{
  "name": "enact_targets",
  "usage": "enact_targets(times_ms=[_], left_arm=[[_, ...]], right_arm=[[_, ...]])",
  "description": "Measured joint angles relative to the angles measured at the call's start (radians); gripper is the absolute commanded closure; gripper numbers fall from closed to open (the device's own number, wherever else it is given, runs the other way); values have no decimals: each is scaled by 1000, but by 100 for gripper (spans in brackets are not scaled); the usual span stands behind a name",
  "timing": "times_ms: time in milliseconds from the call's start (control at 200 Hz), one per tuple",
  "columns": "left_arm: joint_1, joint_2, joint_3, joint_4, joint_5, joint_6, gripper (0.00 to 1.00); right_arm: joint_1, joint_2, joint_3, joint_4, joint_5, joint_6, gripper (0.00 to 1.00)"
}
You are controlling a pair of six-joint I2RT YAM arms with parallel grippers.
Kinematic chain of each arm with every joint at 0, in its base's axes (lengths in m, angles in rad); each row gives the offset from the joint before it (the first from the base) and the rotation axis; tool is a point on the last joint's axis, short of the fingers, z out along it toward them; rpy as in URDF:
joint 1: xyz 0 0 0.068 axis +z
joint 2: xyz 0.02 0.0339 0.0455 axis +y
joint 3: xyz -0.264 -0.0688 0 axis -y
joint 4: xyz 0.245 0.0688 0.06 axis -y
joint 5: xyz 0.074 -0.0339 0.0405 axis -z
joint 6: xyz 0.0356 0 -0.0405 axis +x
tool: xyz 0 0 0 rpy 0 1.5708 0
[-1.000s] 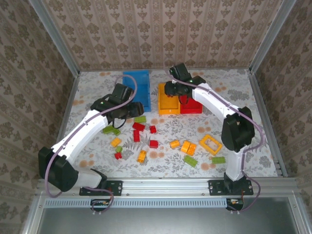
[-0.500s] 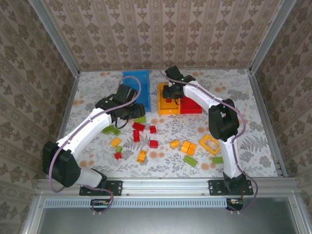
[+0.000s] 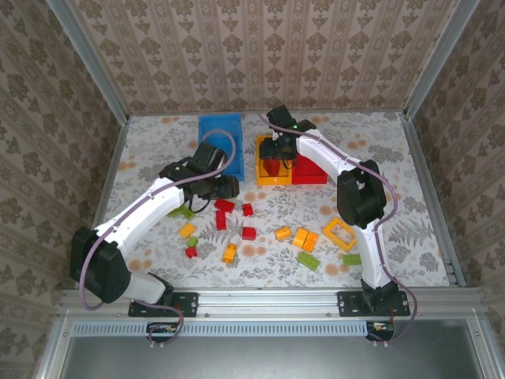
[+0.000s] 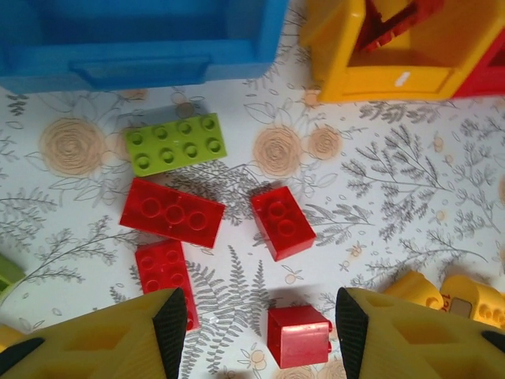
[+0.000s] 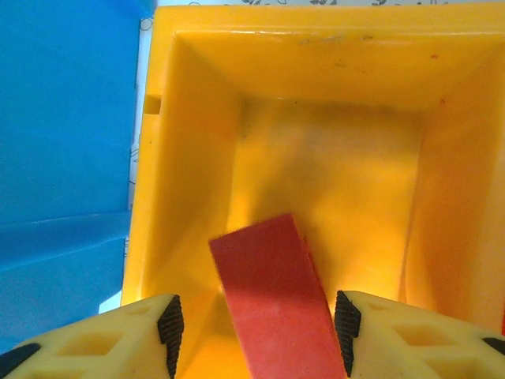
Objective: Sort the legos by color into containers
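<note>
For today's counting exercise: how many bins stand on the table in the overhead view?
3. The blue bin stands at the far left; the yellow-orange bin is right of it; the red bin adjoins that one, partly covered by the right arm.

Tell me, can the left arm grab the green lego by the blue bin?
Probably yes. The green lego lies flat with nothing on top, and the open left pincer hangs nearby.

Floral-patterned tabletop (image 3: 394,142), damask wallpaper walls (image 3: 260,55) on three sides; aluminium frame rail (image 3: 268,298) along near edge
</note>
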Motion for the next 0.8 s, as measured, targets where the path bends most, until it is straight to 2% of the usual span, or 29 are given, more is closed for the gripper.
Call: enact_targets(times_ms=[205, 350, 475, 695, 800], left_arm=[[-41, 45, 22, 11, 27, 31, 44], [-99, 100, 91, 34, 68, 70, 43], [-187, 185, 182, 62, 117, 121, 42], [-369, 449, 399, 74, 158, 216, 40], [-428, 568, 478, 76, 161, 245, 40]], right_arm=[[0, -69, 30, -49, 16, -20, 41], [-8, -223, -9, -56, 57, -28, 45], [-51, -455, -195, -35, 101, -12, 46], [-279, -874, -638, -63, 184, 104, 41], [-322, -1046, -753, -116, 224, 147, 39]])
